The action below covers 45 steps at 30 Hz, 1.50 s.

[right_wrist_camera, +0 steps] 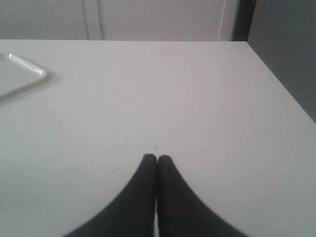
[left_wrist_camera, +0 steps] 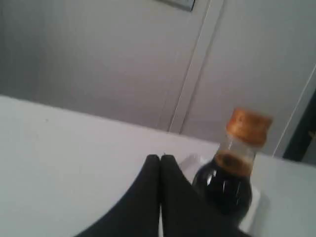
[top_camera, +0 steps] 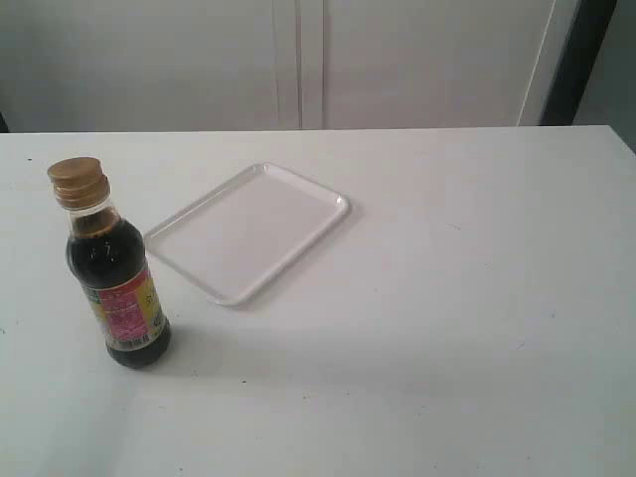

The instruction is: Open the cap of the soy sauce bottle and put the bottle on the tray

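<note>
The soy sauce bottle stands upright on the white table at the left, its golden-tan cap closed on the neck. To its right, the white tray lies flat with nothing on it. Neither gripper shows in the exterior view. In the left wrist view my left gripper is shut with nothing in it, and the bottle with its cap stands just beyond and beside it. My right gripper is shut and holds nothing, low over bare table, with a corner of the tray far off.
The white table stretches wide to the right of the tray. Pale cabinet doors stand behind its far edge. The table's side edge drops off well to the right of my right gripper.
</note>
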Tool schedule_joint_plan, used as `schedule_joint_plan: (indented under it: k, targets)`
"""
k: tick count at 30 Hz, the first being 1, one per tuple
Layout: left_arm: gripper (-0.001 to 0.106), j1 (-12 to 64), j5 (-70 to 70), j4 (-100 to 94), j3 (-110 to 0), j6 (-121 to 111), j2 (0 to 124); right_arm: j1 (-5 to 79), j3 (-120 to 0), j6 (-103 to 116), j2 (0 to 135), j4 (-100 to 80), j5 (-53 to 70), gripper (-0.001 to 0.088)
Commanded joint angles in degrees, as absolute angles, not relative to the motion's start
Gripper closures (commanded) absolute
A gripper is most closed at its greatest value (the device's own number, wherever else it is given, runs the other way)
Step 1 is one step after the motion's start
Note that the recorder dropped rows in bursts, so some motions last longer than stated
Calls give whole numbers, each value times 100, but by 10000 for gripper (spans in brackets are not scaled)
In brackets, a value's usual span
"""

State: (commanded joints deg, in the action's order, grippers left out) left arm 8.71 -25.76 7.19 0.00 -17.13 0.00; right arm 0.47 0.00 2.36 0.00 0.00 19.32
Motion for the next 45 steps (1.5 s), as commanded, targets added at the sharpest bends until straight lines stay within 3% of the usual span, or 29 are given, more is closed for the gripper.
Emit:
schedule_joint_plan:
  k: [12, 26, 37, 39, 41, 43, 45]
  targets:
    - [1053, 871, -2606, 267, -896, -1713, 946, 47, 0, 234, 0, 0, 1920, 868]
    - [1053, 871, -3030, -2107, -2856, -3115, 4191, 47, 0, 234, 0, 0, 1920, 868]
    - [1051, 871, -4701, -3569, -3077, -4052, 5413, 47, 0, 234, 0, 0, 1920, 868]
    - [979, 871, -4982, -3899, -3077, -4052, 5536, 47, 0, 234, 0, 0, 1928, 868]
    - [823, 871, -5169, -4047, -3077, -4052, 5647, 47, 0, 234, 0, 0, 1928, 868]
    - [616, 871, -5234, -4045, -3077, -4052, 5773, 47, 0, 234, 0, 0, 1928, 868]
    - [328, 871, -5234, -3916, -3077, -4077, 5942, 47, 0, 234, 0, 0, 1928, 868]
